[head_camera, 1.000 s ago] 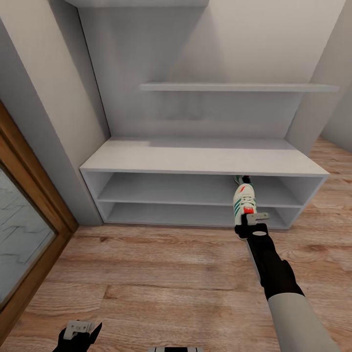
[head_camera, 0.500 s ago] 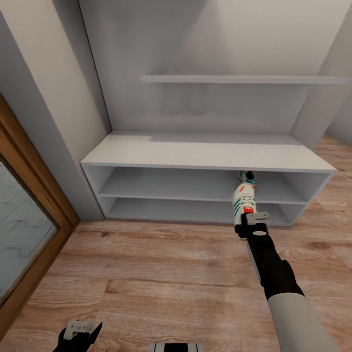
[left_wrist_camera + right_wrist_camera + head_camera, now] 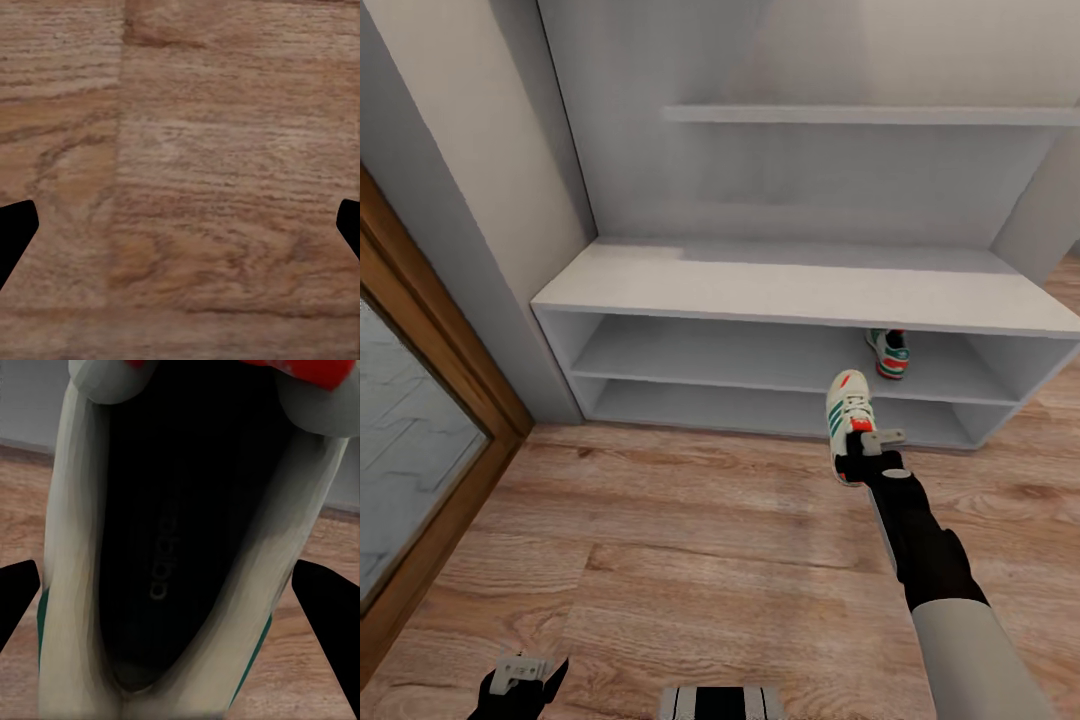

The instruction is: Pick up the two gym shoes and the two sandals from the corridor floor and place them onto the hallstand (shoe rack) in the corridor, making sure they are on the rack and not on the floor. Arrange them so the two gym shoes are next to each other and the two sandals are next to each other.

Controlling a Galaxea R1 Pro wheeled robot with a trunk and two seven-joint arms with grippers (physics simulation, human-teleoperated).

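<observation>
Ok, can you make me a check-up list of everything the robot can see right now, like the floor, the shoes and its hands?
Surface: wood plank floor, bare where it shows.
Job's things: one white sneaker with green stripes held above the floor in front of the shoe rack; a second sneaker sits on the rack's upper open shelf, towards the right. Sandals: nothing seen.
Clutter: nothing seen.
Grippers: right gripper grips the held sneaker at its heel end; left gripper hangs low over the floor, jaws apart and empty in the left wrist view.
Cables: nothing seen.
Surroundings: pale walls, a floating shelf above the rack, a wood-framed glass door on the left.
</observation>
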